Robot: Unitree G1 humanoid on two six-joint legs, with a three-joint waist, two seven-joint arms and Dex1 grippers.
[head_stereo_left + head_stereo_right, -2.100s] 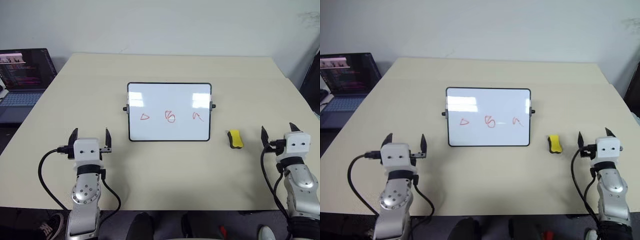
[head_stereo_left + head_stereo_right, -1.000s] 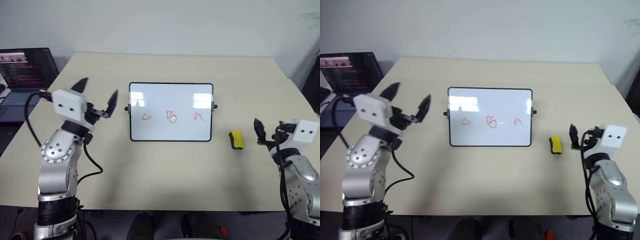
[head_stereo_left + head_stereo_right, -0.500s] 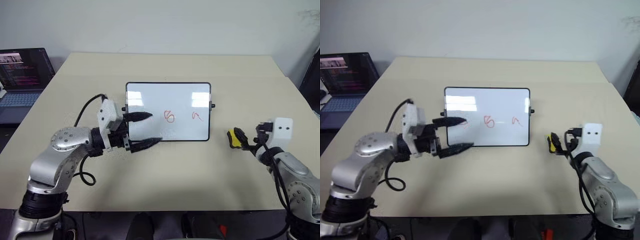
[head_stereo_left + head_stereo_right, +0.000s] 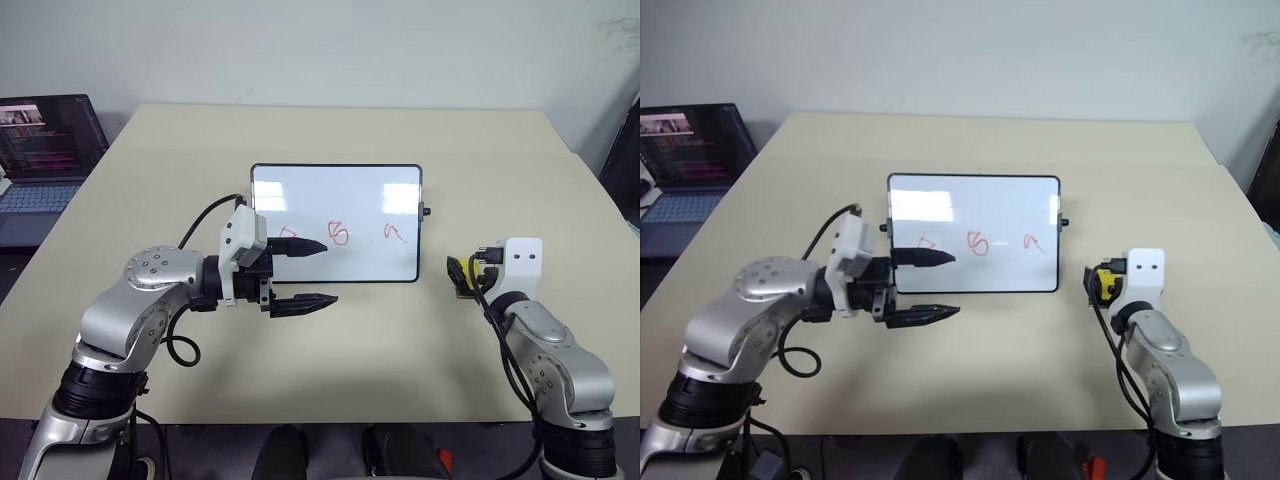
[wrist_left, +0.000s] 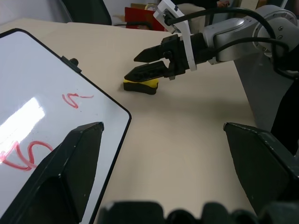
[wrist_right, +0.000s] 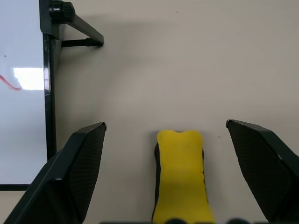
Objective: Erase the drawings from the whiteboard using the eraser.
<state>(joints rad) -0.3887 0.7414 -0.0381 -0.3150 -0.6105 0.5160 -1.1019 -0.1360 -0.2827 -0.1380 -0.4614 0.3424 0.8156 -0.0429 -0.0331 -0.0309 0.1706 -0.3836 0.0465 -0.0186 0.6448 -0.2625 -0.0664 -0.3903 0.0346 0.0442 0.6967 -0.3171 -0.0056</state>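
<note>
One eraser (image 6: pixel 180 177) — long axis between spread right tool (image 6: pixel 180 219) fingers (image 6: pixel 70 177)

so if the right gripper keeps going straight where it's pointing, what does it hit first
Most likely the eraser: it lies right between the open fingers of the right gripper, lined up with them. Beyond it the way is bare table. Whether the fingers sit low enough to touch is unclear.

Whiteboard (image 4: pixel 335 205): glossy white surface with bright reflections, thin black plastic-looking frame. Eraser (image 6: pixel 180 179): matt yellow, foam-like body — dark underside. Table (image 4: pixel 330 350): smooth matt beige top. Fingers (image 6: pixel 77 175): black, finely textured plastic.
</note>
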